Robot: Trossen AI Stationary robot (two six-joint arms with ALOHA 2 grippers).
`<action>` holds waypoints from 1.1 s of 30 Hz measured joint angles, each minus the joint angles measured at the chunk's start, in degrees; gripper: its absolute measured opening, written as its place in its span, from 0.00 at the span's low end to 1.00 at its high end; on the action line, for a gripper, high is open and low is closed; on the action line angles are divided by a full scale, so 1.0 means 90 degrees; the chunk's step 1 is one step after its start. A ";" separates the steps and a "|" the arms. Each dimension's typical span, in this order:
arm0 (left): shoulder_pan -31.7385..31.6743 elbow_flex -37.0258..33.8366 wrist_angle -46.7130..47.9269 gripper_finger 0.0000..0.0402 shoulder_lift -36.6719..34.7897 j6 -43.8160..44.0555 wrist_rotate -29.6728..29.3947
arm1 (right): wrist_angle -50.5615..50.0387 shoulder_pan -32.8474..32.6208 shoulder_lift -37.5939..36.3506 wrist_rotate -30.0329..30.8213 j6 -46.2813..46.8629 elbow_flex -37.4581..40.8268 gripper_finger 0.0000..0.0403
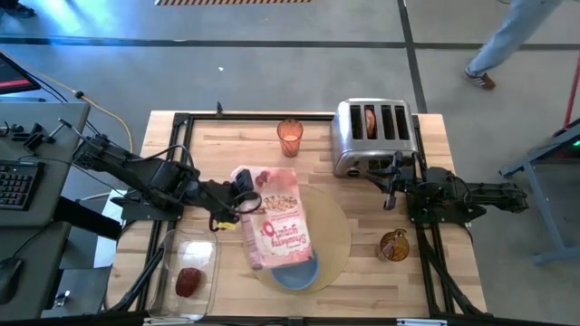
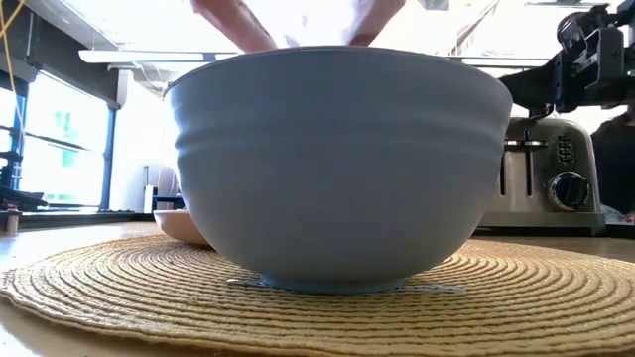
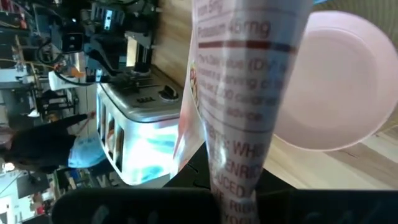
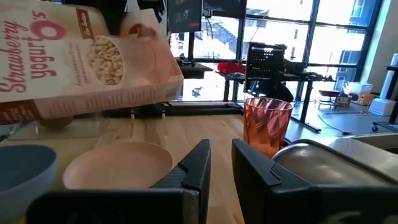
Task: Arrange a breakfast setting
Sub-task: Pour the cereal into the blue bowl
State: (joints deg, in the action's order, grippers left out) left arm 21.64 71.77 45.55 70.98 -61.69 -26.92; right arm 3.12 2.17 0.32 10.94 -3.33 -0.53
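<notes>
My left gripper [image 1: 243,195] is shut on a pink cereal bag [image 1: 276,222], held slanting over the blue bowl [image 1: 296,272], which stands on the round tan placemat [image 1: 331,231]. The pink plate [image 4: 118,165] lies on the mat beside the bowl [image 4: 25,171]. The amber glass [image 1: 290,136] stands at the far middle. A bagel half [image 1: 370,119] stands in a slot of the toaster. The red apple [image 1: 188,281] lies in the clear container. My right gripper [image 4: 221,162] hangs by the toaster's near side, open by a narrow gap and empty. No spoon shows. My left gripper pinches the cereal bag between its two fingers at the end away from the bowl [image 3: 239,196], coming slanted down from the table's left. The bag is lifted clear and slants down, its other end [image 1: 281,258] over the bowl.
The chrome toaster [image 1: 373,136] stands at the far right. The clear container [image 1: 186,272] sits at the near left. A small amber-brown round thing [image 1: 394,245] lies right of the mat. A person [image 1: 507,41] walks beyond the table.
</notes>
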 joint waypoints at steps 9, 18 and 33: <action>0.0074 -0.0002 0.0541 0.00 0.0069 -0.0010 0.0060 | -0.0035 0.0000 0.0000 -0.0029 0.0033 -0.0001 0.13; 0.0147 -0.0002 0.0462 0.00 0.0484 -0.0744 -0.0561 | -0.0099 0.0003 0.0005 -0.0094 -0.0126 0.0001 0.13; 0.0292 -0.0002 -0.0198 0.00 0.0859 -0.0853 -0.1272 | -0.0088 0.0010 0.0011 -0.0054 -0.0371 0.0001 0.13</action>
State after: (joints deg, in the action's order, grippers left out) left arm 24.27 71.75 43.76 78.71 -69.37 -38.36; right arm 2.33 2.26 0.42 10.46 -6.67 -0.51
